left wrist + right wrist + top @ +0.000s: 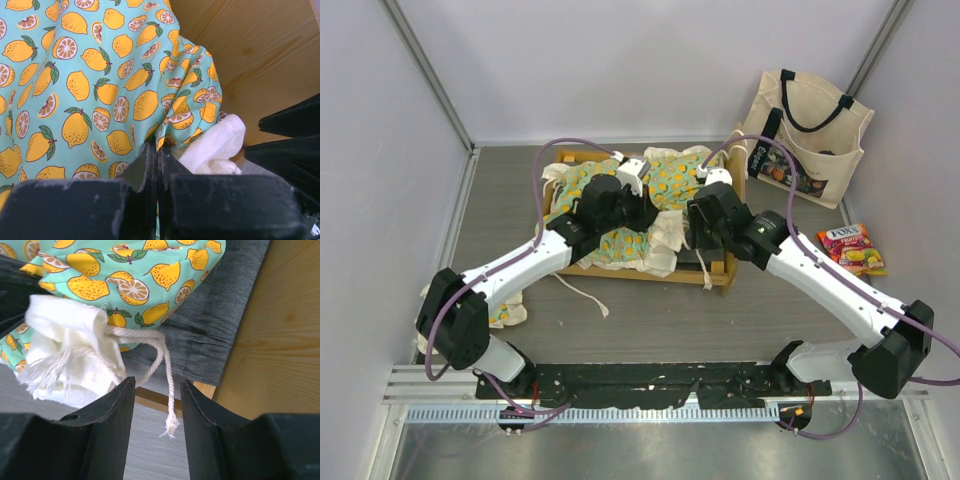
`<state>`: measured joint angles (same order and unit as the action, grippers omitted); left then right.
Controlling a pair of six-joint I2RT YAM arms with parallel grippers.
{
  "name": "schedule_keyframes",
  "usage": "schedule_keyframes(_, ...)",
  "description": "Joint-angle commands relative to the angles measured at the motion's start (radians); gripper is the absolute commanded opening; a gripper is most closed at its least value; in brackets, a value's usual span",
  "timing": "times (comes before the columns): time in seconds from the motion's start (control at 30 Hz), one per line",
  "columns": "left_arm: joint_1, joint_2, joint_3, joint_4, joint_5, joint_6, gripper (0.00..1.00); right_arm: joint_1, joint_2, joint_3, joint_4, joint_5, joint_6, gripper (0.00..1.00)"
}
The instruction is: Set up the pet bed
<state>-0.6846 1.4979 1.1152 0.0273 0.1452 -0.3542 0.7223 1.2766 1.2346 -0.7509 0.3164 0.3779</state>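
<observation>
Two arms meet over the pet bed, which sits mid-worktop with its long side running left to right. From above, the mattress cushion lies bunched inside the wooden frame, its long axis along the frame's, and its cream ruffle spills over the near rail. The left arm reaches over the cushion's middle. The right arm is at the cushion's right near corner and is the nearer one to it. A tote bag and a sweets packet lie close together on the right.

In the left wrist view, the left jaws are pressed fully together. The lemon-print cushion creases down into their tips, so they appear to pinch a fold of it. The ruffle is just to the right, with the wood panel behind.

In the right wrist view, the right jaws stand about half open and clamp nothing. The bunched ruffle corner lies just ahead and to their left, and its cord tie hangs down into the gap between them. The grey base and the wooden rail are to the right. My reading is that the coming move turns on this corner sitting left of the gap.
</observation>
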Motion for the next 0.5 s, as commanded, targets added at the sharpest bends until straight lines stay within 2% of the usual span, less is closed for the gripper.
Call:
schedule_keyframes(0.0,0.022,-0.019,-0.009,0.072,0.037,-0.022,0.0,-0.009,0.026,-0.059,0.128,0.044,0.065,0.46)
schedule_keyframes(0.1,0.025,-0.021,-0.014,0.08,0.04,-0.028,0.0,-0.043,0.003,-0.144,0.273,-0.004,0.154,0.45)
schedule_keyframes(0.23,0.026,-0.021,-0.014,0.08,0.044,-0.032,0.0,-0.043,0.012,-0.158,0.277,0.047,0.193,0.45)
schedule_keyframes(0.47,0.031,-0.019,-0.017,0.08,0.045,-0.034,0.0,-0.061,0.035,-0.196,0.331,-0.034,0.245,0.43)
